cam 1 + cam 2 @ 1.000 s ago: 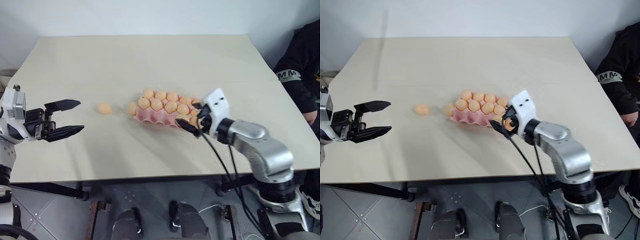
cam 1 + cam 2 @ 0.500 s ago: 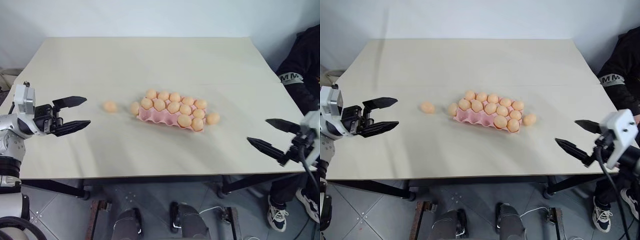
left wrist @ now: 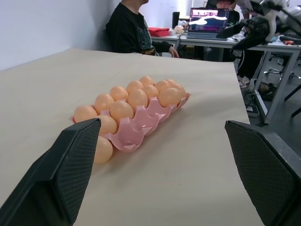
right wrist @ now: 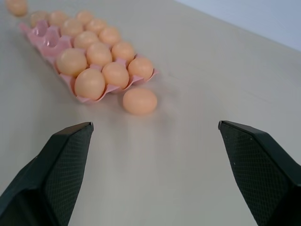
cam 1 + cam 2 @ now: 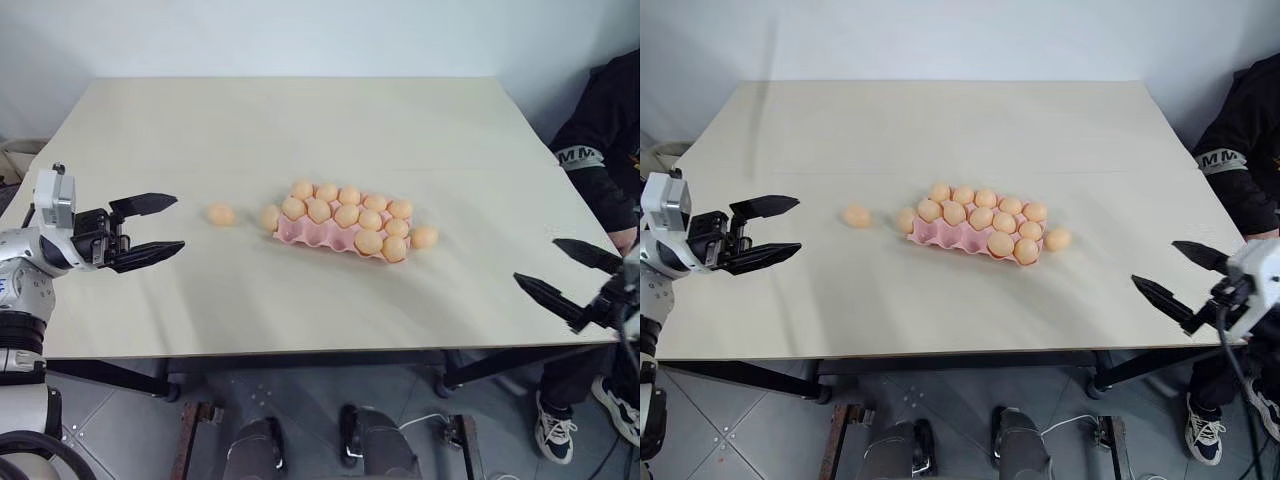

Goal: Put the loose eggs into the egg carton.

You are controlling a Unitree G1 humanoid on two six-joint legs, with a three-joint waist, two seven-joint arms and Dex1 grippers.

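Observation:
The pink egg carton (image 5: 309, 236) lies mid-table with several pale orange eggs in its cups; some front cups (image 4: 51, 46) show bare pink. One loose egg (image 5: 221, 214) rests alone to its left. Another loose egg (image 5: 268, 217) touches the carton's left end. A further loose egg (image 5: 424, 237) sits at its right end, also seen as the egg (image 4: 139, 100) in the right wrist view. My left gripper (image 5: 178, 222) hovers open at the table's left, pointing at the lone egg. My right gripper (image 5: 536, 260) hangs open over the table's front right corner, well away from the carton.
A person in a black sleeve (image 5: 598, 150) sits past the table's right edge. The left wrist view shows a desk with a laptop (image 3: 207, 21) beyond the table. The tabletop (image 5: 300, 130) is a wide beige board with its front edge close to both grippers.
My right gripper has swung away from the carton's right end, out to the right and back toward the table's corner. An egg now shows where it was. The left gripper stays put.

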